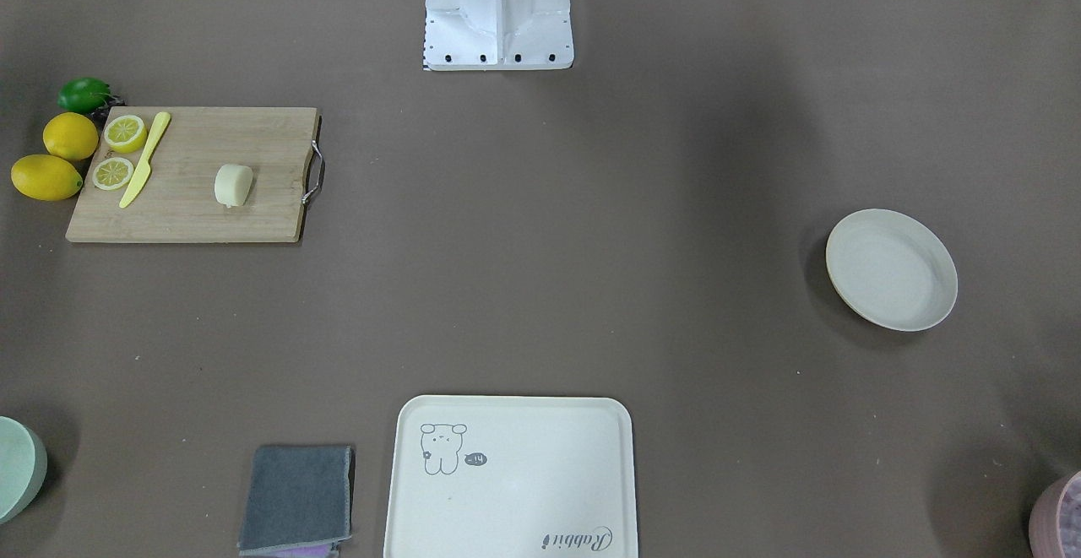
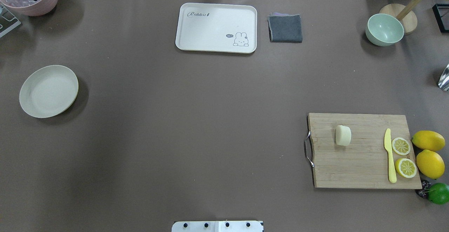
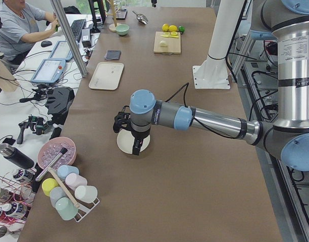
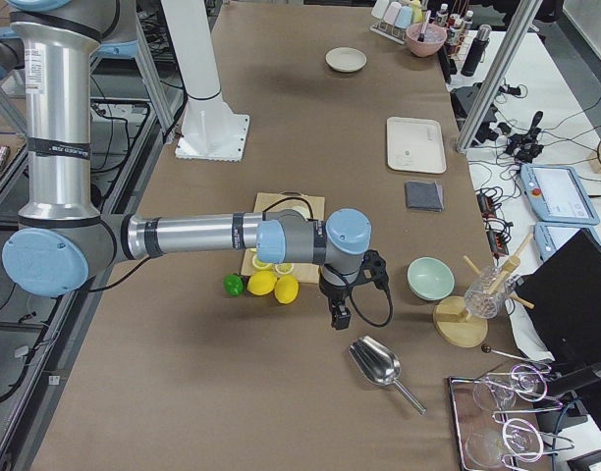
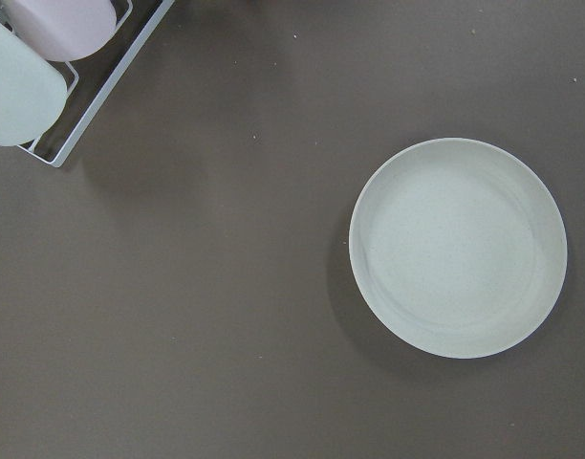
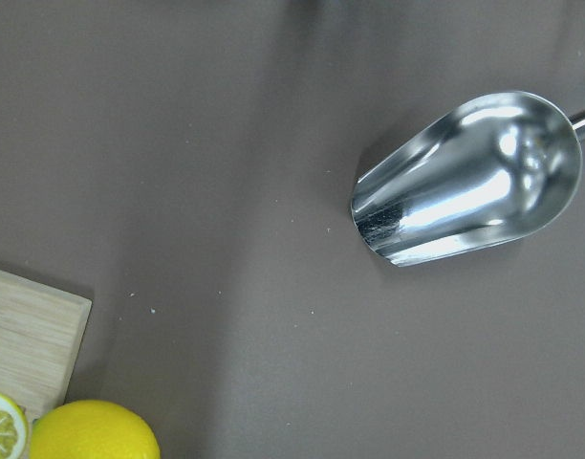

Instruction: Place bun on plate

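Judging the small pale-cream rounded bun (image 2: 343, 135) soft and light, you'd pinch its flanks gently; left gripper (image 3: 136, 145) and right gripper (image 4: 338, 314) open or closed, cannot tell.

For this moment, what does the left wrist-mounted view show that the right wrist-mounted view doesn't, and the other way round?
Only the left wrist-mounted view: the empty plate, whole in frame, and a wire rack corner with a pale green cup and a pink cup.

Only the right wrist-mounted view: a metal scoop, a corner of the cutting board, part of a lemon slice at its edge, and a whole lemon.

Both: bare brown table. Neither shows the bun, which lies on the cutting board in the overhead view.
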